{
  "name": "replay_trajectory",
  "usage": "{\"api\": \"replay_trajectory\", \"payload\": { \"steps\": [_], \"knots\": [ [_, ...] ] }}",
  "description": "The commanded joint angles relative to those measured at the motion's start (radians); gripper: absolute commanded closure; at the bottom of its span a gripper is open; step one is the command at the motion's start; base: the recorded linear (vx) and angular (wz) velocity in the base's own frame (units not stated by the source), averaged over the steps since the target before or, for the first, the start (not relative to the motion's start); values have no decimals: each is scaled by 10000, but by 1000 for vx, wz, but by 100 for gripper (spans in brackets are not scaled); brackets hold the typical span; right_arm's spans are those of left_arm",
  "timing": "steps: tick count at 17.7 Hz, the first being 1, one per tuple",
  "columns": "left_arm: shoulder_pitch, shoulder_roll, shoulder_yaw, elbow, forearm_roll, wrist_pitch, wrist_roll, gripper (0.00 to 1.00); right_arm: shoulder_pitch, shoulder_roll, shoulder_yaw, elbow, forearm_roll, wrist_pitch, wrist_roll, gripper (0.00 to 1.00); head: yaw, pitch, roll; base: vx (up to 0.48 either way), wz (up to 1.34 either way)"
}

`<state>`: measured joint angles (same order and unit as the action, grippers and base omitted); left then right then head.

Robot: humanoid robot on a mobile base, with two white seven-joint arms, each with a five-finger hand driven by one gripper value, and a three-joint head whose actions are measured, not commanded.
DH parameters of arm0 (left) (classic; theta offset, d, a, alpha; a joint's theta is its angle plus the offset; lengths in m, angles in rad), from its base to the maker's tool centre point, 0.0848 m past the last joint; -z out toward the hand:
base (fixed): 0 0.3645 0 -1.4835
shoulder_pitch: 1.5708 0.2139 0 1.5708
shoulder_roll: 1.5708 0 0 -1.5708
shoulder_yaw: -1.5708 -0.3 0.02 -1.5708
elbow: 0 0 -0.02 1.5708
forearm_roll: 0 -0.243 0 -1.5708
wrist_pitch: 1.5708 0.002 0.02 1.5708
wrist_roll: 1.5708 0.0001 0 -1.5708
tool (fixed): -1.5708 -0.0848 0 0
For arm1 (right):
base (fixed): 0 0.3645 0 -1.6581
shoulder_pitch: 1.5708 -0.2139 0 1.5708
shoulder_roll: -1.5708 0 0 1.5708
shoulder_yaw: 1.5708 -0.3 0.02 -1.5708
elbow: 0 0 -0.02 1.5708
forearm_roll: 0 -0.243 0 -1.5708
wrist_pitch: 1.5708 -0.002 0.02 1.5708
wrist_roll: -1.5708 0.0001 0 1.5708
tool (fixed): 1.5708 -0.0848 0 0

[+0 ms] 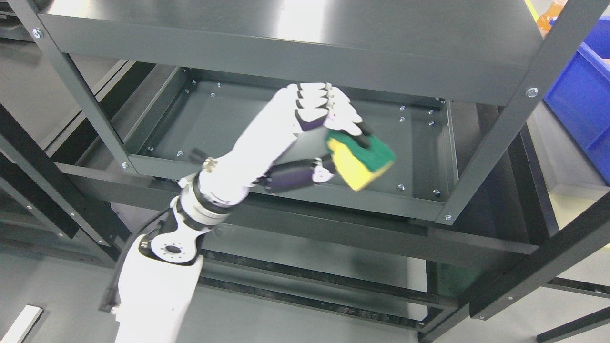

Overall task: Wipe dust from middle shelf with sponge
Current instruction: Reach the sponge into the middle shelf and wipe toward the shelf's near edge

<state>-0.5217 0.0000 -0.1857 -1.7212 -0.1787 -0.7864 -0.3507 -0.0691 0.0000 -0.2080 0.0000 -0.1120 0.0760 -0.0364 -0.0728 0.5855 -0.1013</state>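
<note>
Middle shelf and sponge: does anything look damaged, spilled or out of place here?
Nothing stands out. The left hand grips the sponge over the middle shelf, whose tray shows no spill or dent.

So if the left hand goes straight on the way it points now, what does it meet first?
Probably the upper shelf above it: the left hand points up-right, holding the sponge ahead. Depth is unclear.
</note>
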Motion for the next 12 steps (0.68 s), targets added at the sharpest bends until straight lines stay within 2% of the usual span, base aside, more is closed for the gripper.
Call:
{"api": "replay_trajectory", "payload": {
  "steps": [1,3,5,9,11,12],
  "knots": [
    [706,175,4567,-229,651,10,-52,100,0,-175,-6,-175,0,7,-4,0,0,0,0,0,0],
    [845,175,5823,91,683,10,-37,100,0,-175,-6,-175,0,7,-4,0,0,0,0,0,0],
    [738,443,7678,978,683,10,-36,100,0,-175,-6,-175,0,7,-4,0,0,0,0,0,0],
    [509,2189,9493,3170,896,10,86,100,0,-175,-6,-175,0,7,-4,0,0,0,0,0,0],
    [233,3033,9939,4290,1019,10,101,100,0,-175,9,-175,0,7,-4,0,0,0,0,0,0],
    [125,3205,9926,4463,1172,10,86,100,0,-175,-6,-175,0,7,-4,0,0,0,0,0,0]
  ]
}}
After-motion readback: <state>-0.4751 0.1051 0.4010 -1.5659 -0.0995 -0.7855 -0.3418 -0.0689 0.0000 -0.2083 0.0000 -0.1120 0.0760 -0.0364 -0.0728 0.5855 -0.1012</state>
